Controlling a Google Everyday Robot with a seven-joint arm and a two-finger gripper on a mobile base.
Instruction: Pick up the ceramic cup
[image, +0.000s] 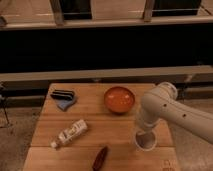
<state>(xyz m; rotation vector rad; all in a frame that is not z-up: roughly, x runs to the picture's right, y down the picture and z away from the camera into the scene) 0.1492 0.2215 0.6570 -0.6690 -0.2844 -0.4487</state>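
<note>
**Arm over the cup at the bench's right front corner**

Behind the work area runs a dark band of wall or window, crossed by pale horizontal rails and two upright posts near the top of the camera view. Below it, a grey ledge spans the room's width.

The pale wooden plank bench (117, 127) fills the lower part of the view, its boards running left to right.

The robot's white, rounded arm (172, 112) enters from the right edge and bends down over the bench's right side. Its claw (144, 134) sits directly above the small white round ceramic cup (145, 141), reaching down into or against the cup's mouth. The arm's end covers the claw, so its state cannot be told.

The cup hangs from the claw above the bench's right front corner, well apart from the other objects.

The wide orange-red round bowl (120, 99) sits toward the back, just left of the arm. A white squeeze tube (69, 134) lies tilted at left centre. A dark flat object on a blue cloth (64, 98) rests at the back left. A slim dark reddish object (100, 157) lies at the front edge.
</note>
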